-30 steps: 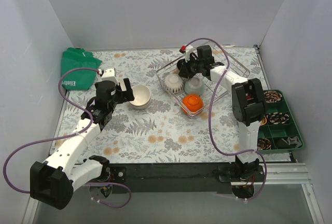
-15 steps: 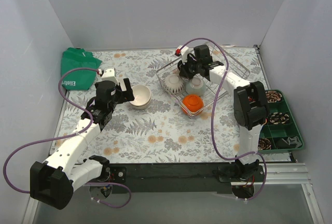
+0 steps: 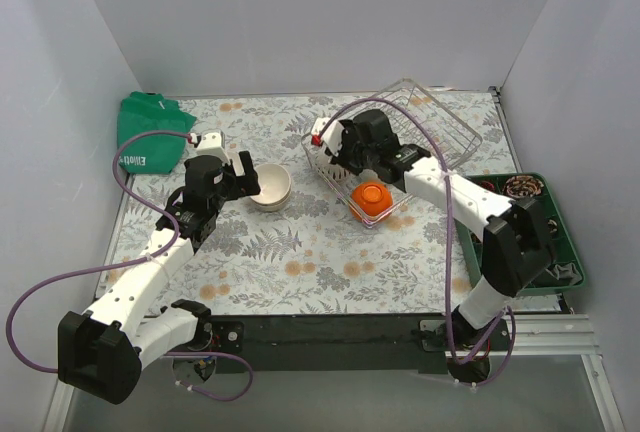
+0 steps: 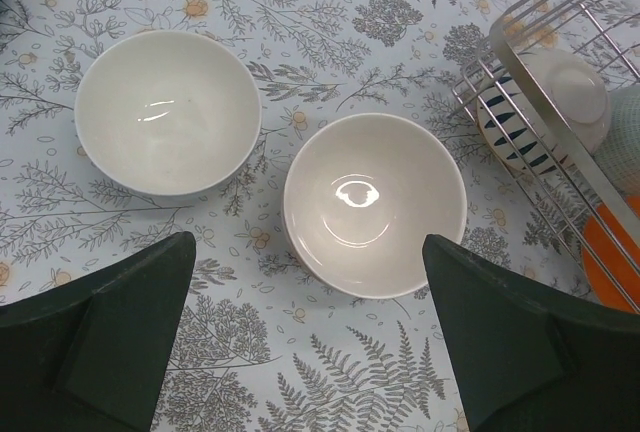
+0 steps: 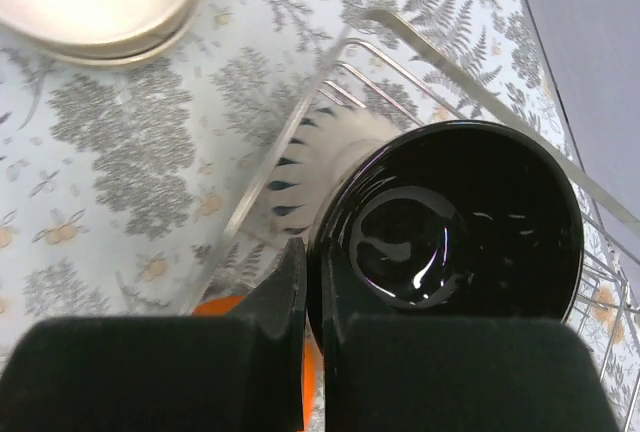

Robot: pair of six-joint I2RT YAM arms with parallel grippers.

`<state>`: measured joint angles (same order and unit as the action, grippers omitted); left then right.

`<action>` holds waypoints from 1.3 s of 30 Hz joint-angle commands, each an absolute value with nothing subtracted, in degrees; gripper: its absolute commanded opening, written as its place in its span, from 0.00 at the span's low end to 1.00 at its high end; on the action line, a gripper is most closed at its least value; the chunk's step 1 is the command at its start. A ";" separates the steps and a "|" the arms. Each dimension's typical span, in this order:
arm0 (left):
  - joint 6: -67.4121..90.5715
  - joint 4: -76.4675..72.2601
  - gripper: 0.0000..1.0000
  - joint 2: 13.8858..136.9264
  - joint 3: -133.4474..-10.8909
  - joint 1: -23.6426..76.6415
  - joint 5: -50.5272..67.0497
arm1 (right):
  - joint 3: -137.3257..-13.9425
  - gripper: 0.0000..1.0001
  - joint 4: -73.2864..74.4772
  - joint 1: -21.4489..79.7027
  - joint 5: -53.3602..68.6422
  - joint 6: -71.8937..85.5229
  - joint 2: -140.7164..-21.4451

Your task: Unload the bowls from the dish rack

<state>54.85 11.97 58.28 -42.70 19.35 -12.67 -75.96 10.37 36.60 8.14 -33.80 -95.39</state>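
Observation:
Two pale bowls sit side by side on the floral cloth, a white one (image 4: 167,112) and a cream one (image 4: 375,202) (image 3: 270,185). My left gripper (image 4: 310,352) (image 3: 236,174) hovers just in front of them, open and holding nothing. The wire dish rack (image 3: 432,122) (image 4: 560,72) stands to the right. My right gripper (image 5: 313,282) (image 3: 338,160) is shut on the rim of a glossy black bowl (image 5: 460,222), over the rack's left end. Below it lie a leaf-patterned white bowl (image 5: 315,167) (image 4: 545,102) and an orange bowl (image 3: 370,200).
A green cloth bag (image 3: 150,132) lies at the back left. A dark green compartment tray (image 3: 545,242) of small items sits by the right wall. Grey walls close in the table on three sides. The rack sits flat on the table.
My right arm has swung left and lifted the black bowl toward the rack's left end, jaws closed on its rim. The rack has stayed in place. The left arm has stayed put.

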 commanded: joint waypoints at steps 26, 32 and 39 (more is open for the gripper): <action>60.82 27.77 0.94 59.59 -54.76 22.31 19.61 | -58.09 0.01 5.63 67.41 -4.31 -36.48 -78.75; 60.56 31.46 0.89 63.72 -53.79 29.33 11.19 | -59.15 0.01 5.62 69.08 -3.16 -35.95 -80.95; 61.52 32.96 0.75 67.50 -53.70 34.01 2.74 | -59.33 0.01 5.54 70.05 -3.16 -35.60 -82.09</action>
